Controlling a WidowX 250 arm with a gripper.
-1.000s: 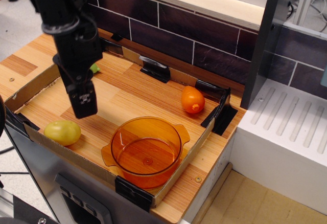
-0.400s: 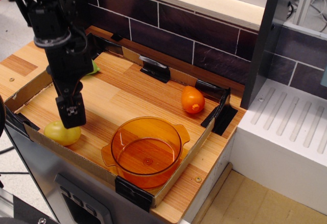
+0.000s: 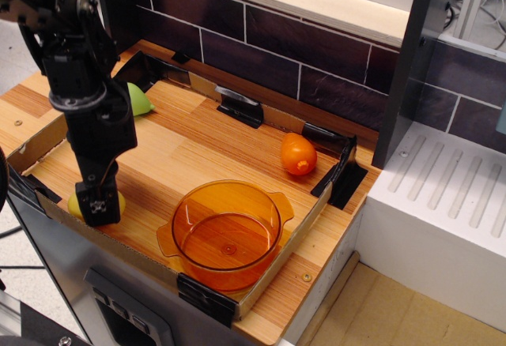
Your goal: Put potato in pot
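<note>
Your hand (image 3: 98, 206) hangs low at the front left corner of the cardboard tray (image 3: 261, 271), its black tip directly in front of the potato (image 3: 77, 204) from this camera's side, so that only slivers of pale yellow show on either side of it; you cannot tell from this view whether the fingers stand apart, together, or clamped on the potato, because the dark block hides them. The potato lies on the wooden desk (image 3: 198, 152) inside the tray, close to the front cardboard wall and well to the left of the pot (image 3: 227, 231). The pot sits upright near the front edge of the tray, translucent orange, with the wood grain showing through its base and one handle pointing towards the right wall. Behind it, near the right rear corner, an orange fruit (image 3: 298, 154) rests beside a black clip (image 3: 338, 172). A light green pear-shaped piece (image 3: 139, 99) peeks out from behind the arm at the back left, next to the dark tiled wall (image 3: 316, 54)
</note>
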